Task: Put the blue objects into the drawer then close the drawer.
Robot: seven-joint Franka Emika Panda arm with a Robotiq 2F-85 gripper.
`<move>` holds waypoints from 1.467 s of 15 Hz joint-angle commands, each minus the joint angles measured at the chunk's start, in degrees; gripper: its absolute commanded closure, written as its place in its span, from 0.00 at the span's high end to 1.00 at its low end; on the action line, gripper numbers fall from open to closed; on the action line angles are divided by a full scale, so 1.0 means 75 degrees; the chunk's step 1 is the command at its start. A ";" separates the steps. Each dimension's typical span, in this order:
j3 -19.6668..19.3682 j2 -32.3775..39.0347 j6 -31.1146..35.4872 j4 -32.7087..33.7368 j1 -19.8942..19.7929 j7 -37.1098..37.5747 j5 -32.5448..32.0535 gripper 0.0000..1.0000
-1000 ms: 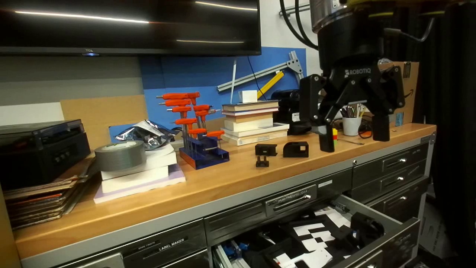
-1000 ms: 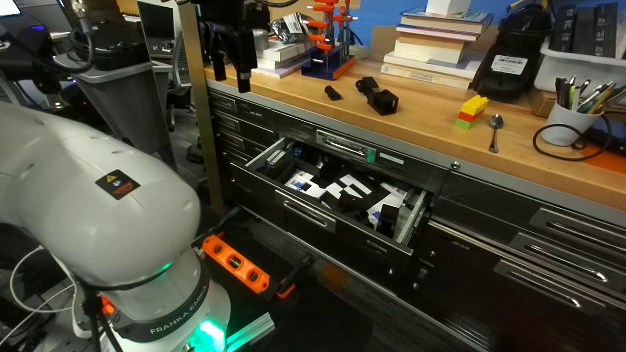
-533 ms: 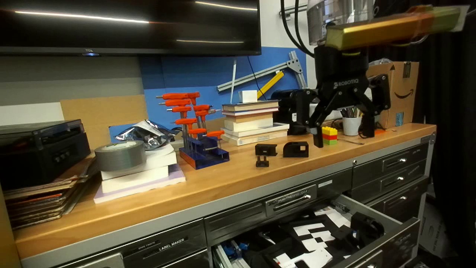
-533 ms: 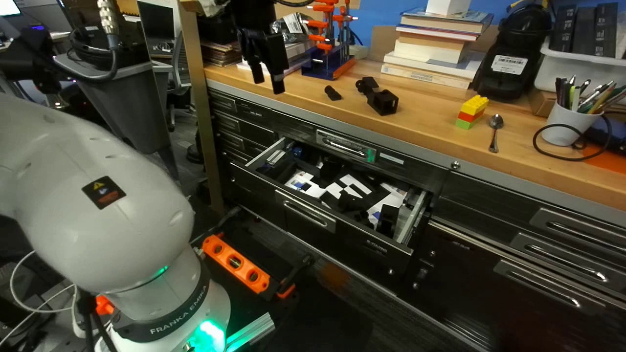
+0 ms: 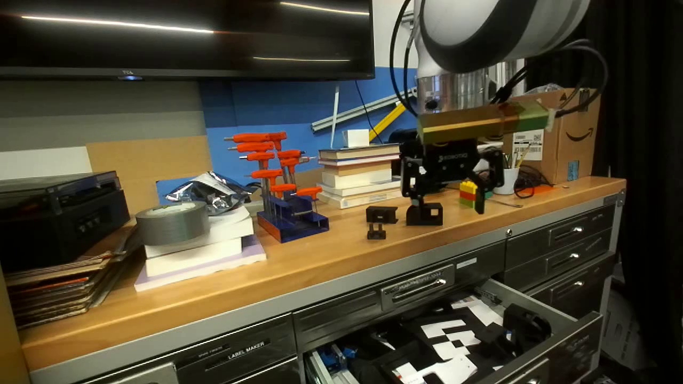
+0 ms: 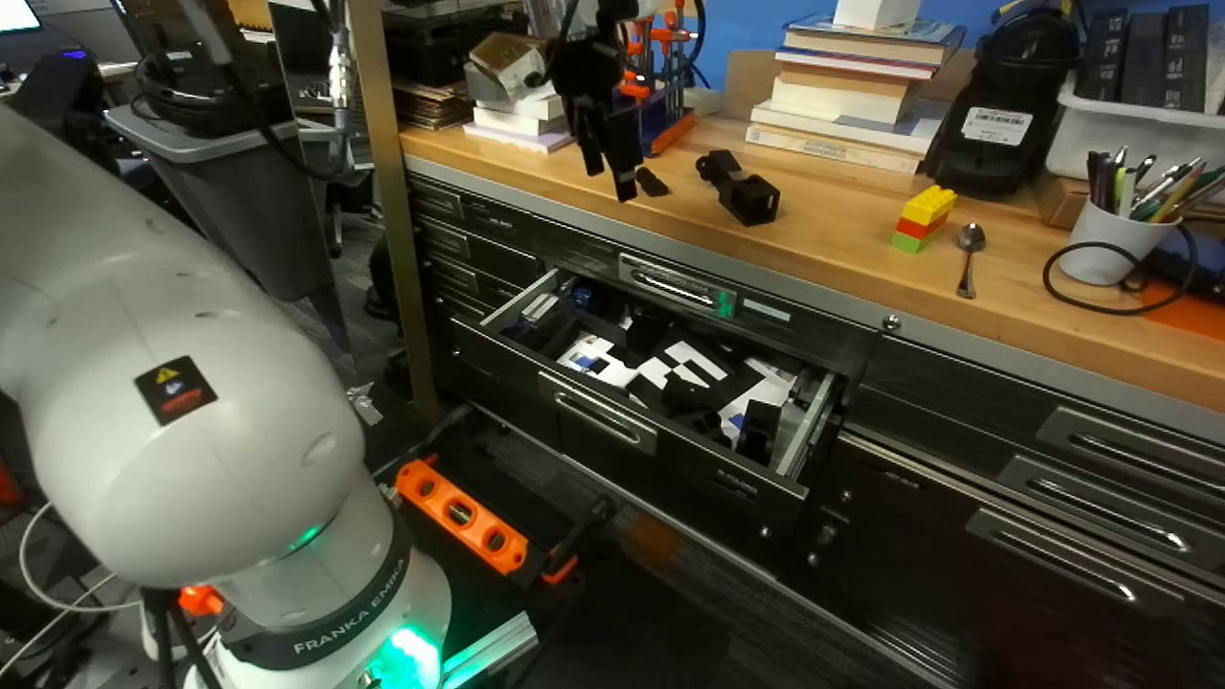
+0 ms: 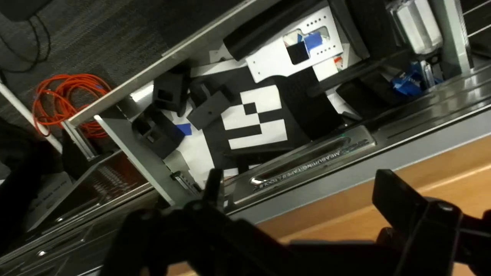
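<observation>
Three small chunky near-black pieces lie on the bench: a box-like one (image 5: 382,214), a small two-pronged one (image 5: 376,232) and a rounded one with a square hole (image 5: 433,214). They also show in an exterior view as a small piece (image 6: 652,182) and two close together (image 6: 751,200). I cannot tell which two are the dark blue objects. The wide drawer (image 5: 576,344) (image 6: 507,378) stands open, with dark pieces and black-and-white sheets inside; it fills the wrist view (image 7: 132,158). My gripper (image 5: 448,205) (image 6: 612,182) (image 7: 299,176) is open and empty above the bench's front edge.
A blue tray with red-orange tools (image 5: 293,226), a book stack (image 5: 363,186) and a toy-brick block (image 5: 467,195) (image 6: 924,220) stand on the bench. A spoon (image 6: 969,258) and pen cup (image 6: 1101,239) are beyond. The closed drawer handle (image 7: 307,163) sits above the open drawer.
My gripper has moved along the bench toward the dark pieces and lower, and in an exterior view one finger now overlaps the rounded piece. It stays open. Drawer and pieces have not moved.
</observation>
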 commanded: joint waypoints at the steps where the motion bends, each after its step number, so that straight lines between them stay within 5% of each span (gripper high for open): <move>1: -0.0137 0.1375 0.0808 0.1008 0.0064 0.0273 -0.0275 1.00; 11: -0.0838 0.3620 0.1277 0.2893 0.0825 -0.0210 -0.0148 1.00; 22: -0.1346 0.4711 0.0877 0.3947 0.1413 -0.0549 0.0145 1.00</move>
